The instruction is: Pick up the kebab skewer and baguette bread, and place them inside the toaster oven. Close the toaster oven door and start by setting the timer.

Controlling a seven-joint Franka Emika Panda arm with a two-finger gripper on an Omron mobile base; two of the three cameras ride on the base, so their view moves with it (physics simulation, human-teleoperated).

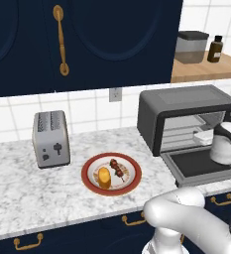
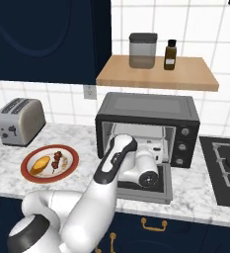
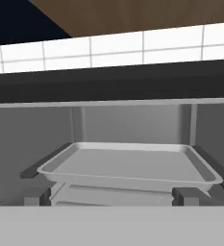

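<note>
Kebab skewer (image 1: 117, 167) beside baguette bread (image 1: 104, 177) on plate (image 1: 131, 182), well left of toaster oven (image 1: 186, 104); gripper (image 3: 111, 198), fingers spread, empty, faces oven tray (image 3: 128, 166).

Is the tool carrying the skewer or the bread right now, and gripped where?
Nothing is held. The tool is open, facing the toaster oven tray; the kebab skewer and baguette bread lie on the plate.

- Arm (image 2: 111, 168) rises from base, elbow bent, forearm reaching forward.
- Gripper (image 3: 111, 196) level, facing ahead.
- Fingers (image 3: 185, 196) spread fully apart, holding nothing.
</note>
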